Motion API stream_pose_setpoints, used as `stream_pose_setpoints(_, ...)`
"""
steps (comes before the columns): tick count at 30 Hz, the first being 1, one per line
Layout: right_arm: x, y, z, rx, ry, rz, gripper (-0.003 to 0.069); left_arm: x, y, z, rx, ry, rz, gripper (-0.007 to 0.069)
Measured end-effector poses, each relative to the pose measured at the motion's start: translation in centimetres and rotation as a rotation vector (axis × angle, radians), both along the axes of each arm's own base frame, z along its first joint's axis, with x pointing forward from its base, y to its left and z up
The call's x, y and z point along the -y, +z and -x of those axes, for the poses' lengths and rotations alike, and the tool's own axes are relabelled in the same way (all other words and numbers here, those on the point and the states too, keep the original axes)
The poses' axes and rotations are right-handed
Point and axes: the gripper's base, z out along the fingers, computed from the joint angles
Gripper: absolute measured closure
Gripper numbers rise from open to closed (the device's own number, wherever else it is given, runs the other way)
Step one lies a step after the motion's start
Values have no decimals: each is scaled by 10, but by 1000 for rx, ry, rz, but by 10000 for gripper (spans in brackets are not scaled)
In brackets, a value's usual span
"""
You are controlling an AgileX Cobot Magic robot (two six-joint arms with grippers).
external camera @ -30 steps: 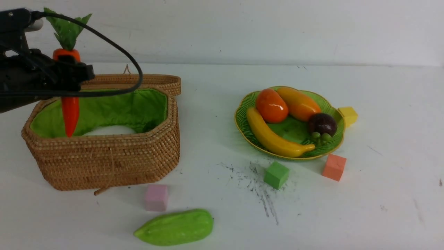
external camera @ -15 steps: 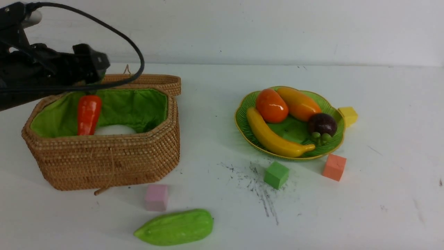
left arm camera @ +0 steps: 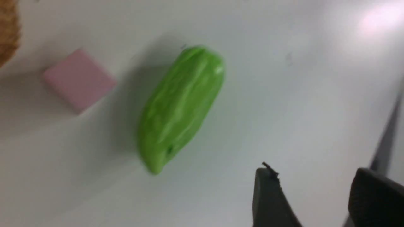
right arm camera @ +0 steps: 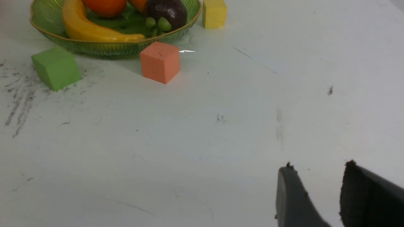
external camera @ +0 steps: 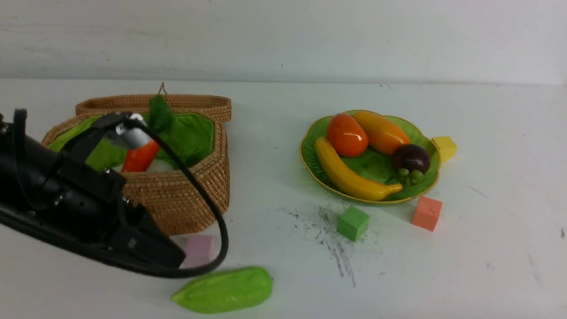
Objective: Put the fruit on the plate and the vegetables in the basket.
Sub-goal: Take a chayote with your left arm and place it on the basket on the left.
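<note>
Left gripper [left arm camera: 311, 192] empty above gourd [left arm camera: 180, 107]

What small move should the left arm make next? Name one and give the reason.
Probably bring the left gripper over the green gourd and lower around it. The carrot is already in the basket and all four fruits sit on the plate, so the gourd, lying on the table beside the pink cube, looks like the last item. The jaws are apart and empty.

Front view: set high between the arms, looking down over the tabletop [external camera: 283, 110]. Left wrist view: close above the gourd [left arm camera: 180, 105] (shared with front view). Right wrist view: near the tabletop, facing the plate [right arm camera: 104, 50], likewise shared.
</note>
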Motion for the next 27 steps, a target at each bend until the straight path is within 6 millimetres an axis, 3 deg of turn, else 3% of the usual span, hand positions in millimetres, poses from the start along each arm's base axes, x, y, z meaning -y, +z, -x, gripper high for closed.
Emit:
stream_pose_setpoints(2,0,0,0,0,0,3,419,8,-3,0,32,-28,-67,282)
stream_pose_setpoints(8,0,0,0,0,0,5,419,60,-15,2,222,-233,-248,282)
stream_pose_setpoints(14,0,0,0,0,-1,6,419,98,-37,-16,394,-188,-303,274)
stream_pose_setpoints(19,0,0,0,0,-1,7,419,112,-59,-20,355,-183,-336,214)
stream_pose_setpoints(27,0,0,0,0,-1,7,419,118,-87,-28,247,-68,-340,71)
